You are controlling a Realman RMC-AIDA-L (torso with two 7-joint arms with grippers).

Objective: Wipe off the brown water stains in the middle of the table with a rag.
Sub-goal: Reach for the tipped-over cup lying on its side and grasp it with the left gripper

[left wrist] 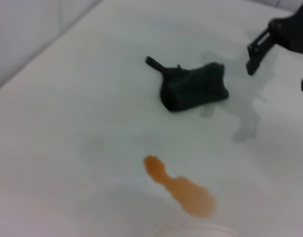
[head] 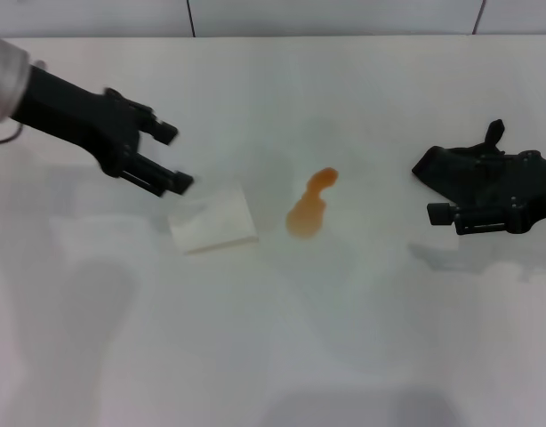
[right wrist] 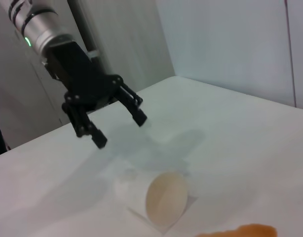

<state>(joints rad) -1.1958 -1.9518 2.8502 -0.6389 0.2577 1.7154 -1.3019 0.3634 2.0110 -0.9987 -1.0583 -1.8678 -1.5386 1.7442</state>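
The brown water stains [head: 310,206] [left wrist: 183,190] [right wrist: 240,231] form one orange-brown blotch in the middle of the white table [head: 273,338]. To its right lies the rag [head: 451,165] [left wrist: 191,88], a lumpy black cloth with a pointed tail. My right gripper [head: 464,191] [left wrist: 278,78] hovers beside the rag, open and holding nothing; the left wrist view shows a gap between them. On the left of the table, above it, my left gripper [head: 177,158] [right wrist: 120,130] is open and empty.
A whitish plastic cup [head: 212,220] [right wrist: 166,197] lies on its side just left of the stain, below the left gripper. A wall runs along the table's far edge.
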